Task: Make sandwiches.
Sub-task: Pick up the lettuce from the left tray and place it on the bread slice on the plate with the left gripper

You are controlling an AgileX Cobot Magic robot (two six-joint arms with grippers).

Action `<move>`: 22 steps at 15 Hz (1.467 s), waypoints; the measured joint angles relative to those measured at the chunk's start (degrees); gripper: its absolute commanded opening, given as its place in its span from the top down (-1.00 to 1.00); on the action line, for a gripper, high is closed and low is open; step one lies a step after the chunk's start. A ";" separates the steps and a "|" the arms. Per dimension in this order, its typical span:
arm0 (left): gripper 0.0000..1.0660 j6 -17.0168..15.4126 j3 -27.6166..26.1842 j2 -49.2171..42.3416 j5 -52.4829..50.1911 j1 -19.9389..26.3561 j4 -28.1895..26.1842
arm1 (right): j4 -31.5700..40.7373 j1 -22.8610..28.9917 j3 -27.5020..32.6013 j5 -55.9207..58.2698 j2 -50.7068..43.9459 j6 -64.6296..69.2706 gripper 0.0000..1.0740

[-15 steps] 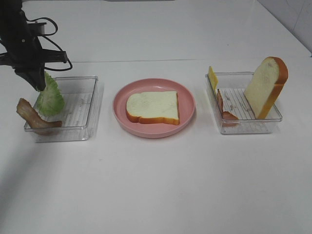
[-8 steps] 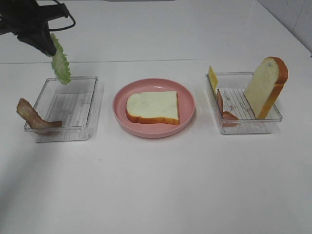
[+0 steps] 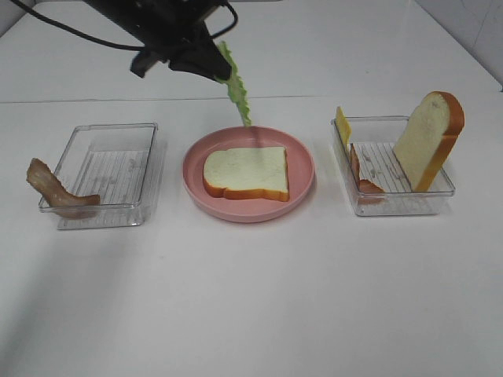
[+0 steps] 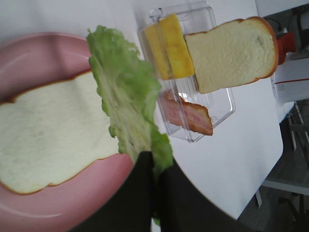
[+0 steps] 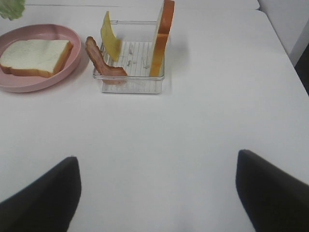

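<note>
the left claw [image 4: 154,166] is clamped on the upper end of a ruffled green lettuce leaf [image 3: 236,88], which hangs from it over a round pink plate [image 3: 195,169]. under the claw a white bread slice with orange-brown crust [image 3: 247,172] lies flat on that plate. the right claw [image 5: 157,193] gapes wide, holding nothing. ahead of it, a clear rectangular plastic tray [image 5: 129,86] holds an upright bread slice [image 5: 164,29], a yellow cheese slice [image 5: 112,41] and a brown-red bacon strip [image 5: 96,55].

No lettering, label, brand, number or sign can be read in any view (the pink plate [image 3: 193,169], the clear tray [image 3: 151,157] at its nine o'clock, the other tray [image 3: 397,206] at three o'clock and the bread slice [image 3: 247,171] on the plate all look plain).
</note>
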 measured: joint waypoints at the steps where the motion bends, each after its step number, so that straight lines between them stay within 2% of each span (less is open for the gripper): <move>1: 1.00 1.26 0.00 1.66 -1.32 -1.72 -1.60 | 0.00 0.00 0.00 0.00 0.00 0.00 -0.54; 4: 1.00 4.30 0.00 6.70 -4.01 -5.44 -4.53 | 0.00 0.00 0.00 0.00 0.00 0.00 -0.54; 7: 1.00 4.81 0.00 10.37 -4.47 -5.84 -3.90 | 0.00 0.00 0.00 0.00 0.00 0.00 -0.54; 9: 1.00 4.81 0.00 10.60 -4.81 -5.84 -0.74 | 0.00 0.00 0.00 0.00 0.00 0.00 -0.54; 12: 1.00 2.29 0.00 10.60 -4.76 -5.84 5.21 | 0.00 0.00 0.00 0.00 0.00 0.00 -0.54; 13: 0.94 1.78 0.00 10.60 -4.76 -5.84 7.96 | 0.00 0.00 0.00 0.00 0.00 0.00 -0.54; 14: 0.94 1.78 0.00 10.60 -4.76 -5.84 7.96 | 0.00 0.00 0.00 0.00 0.00 0.00 -0.54; 15: 0.74 1.55 0.00 10.60 -4.76 -5.84 10.20 | 0.00 0.00 0.00 0.00 0.00 0.00 -0.54; 16: 0.34 1.55 0.00 10.60 -4.70 -5.84 12.15 | 0.00 0.00 0.00 0.00 0.00 0.00 -0.54; 17: 0.34 1.55 0.00 10.60 -4.70 -5.84 12.15 | 0.00 0.00 0.00 0.00 0.00 0.00 -0.54; 18: -0.13 1.49 0.00 10.54 -4.70 -5.84 13.01 | 0.00 0.00 0.00 0.00 0.00 0.00 -0.54; 19: -0.27 1.43 0.00 10.14 -4.81 -5.84 13.98 | 0.00 0.00 0.00 0.00 0.00 0.00 -0.54; 20: -0.33 1.38 0.00 9.22 -5.27 -5.84 15.58 | 0.00 0.00 0.00 0.00 0.00 0.00 -0.54; 22: -0.33 0.80 0.00 7.10 -5.44 -5.73 18.33 | 0.00 0.00 0.00 0.00 0.00 0.00 -0.54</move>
